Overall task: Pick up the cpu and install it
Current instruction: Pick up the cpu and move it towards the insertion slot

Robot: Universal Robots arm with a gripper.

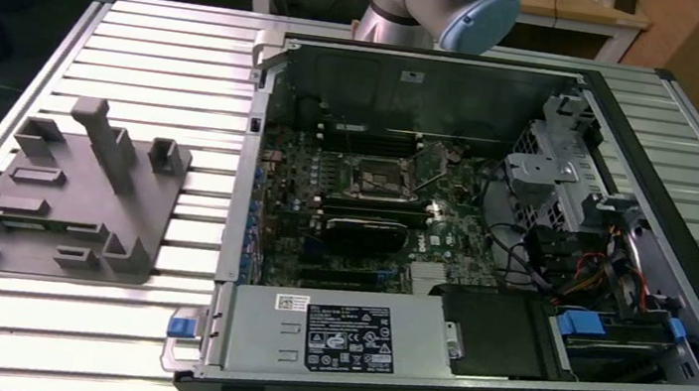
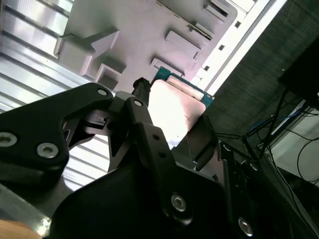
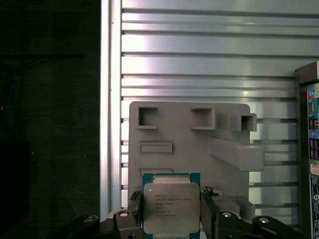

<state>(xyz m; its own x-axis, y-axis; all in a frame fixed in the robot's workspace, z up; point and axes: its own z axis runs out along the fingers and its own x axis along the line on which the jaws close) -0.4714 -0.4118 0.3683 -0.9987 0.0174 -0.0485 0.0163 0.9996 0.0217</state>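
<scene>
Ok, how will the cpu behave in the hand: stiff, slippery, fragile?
Probably stiff: the cpu is a flat board under a metal lid and shows no sag between the hand's fingers. Likely light, being so thin. Possibly slippery: it is pinched by its narrow edges, and the lid looks smooth and shiny in both wrist views.

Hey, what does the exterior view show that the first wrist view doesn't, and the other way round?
Exterior view: the arm's blue-capped joint and the inside of the open computer case, with its motherboard and socket. First wrist view: the cpu clamped in the gripper. Both: the grey fixture plate on the slatted table.
</scene>
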